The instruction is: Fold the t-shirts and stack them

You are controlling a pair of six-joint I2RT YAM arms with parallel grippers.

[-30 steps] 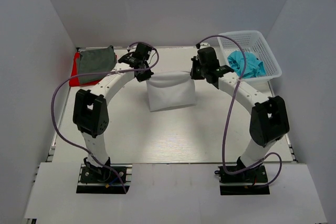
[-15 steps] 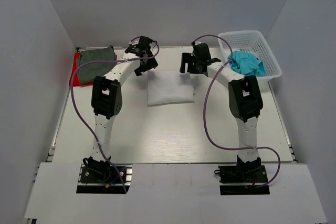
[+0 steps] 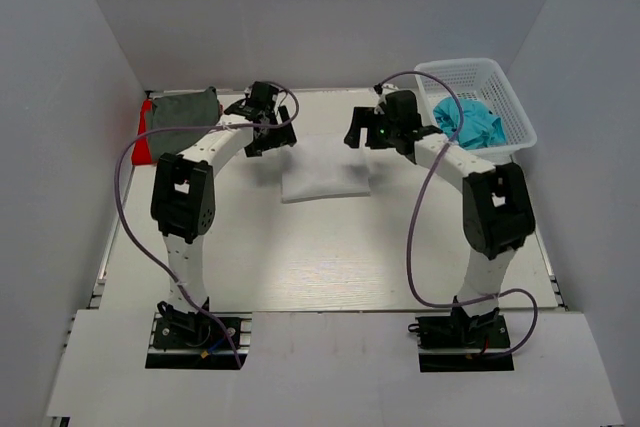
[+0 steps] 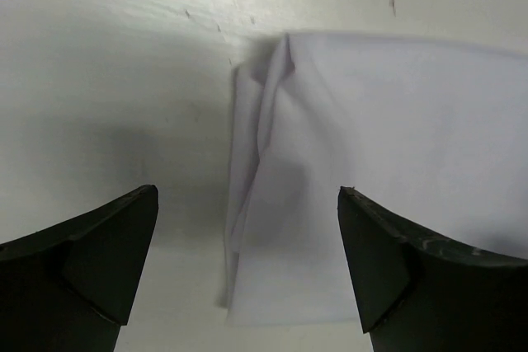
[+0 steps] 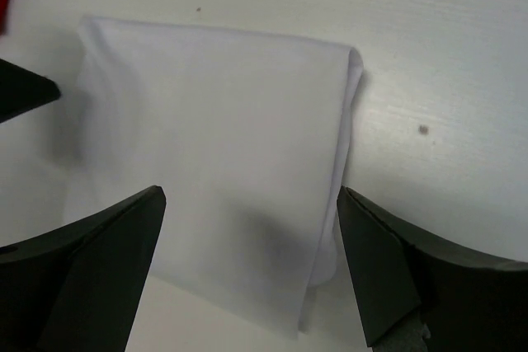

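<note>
Left gripper (image 3: 268,139) hangs with jaws spread wide and empty above the far left corner of a white folded cloth t-shirt (image 3: 325,169); right gripper (image 3: 358,133), equally wide and empty, hangs above its far right corner; the shirt lies flat on the pale table (image 3: 300,257), its long axis running left to right; a grey-green folded t-shirt (image 3: 183,112) rests on a red t-shirt (image 3: 145,144) at far left; a crumpled turquoise t-shirt (image 3: 470,119) lies in a white plastic lattice basket (image 3: 520,107) at far right.
</note>
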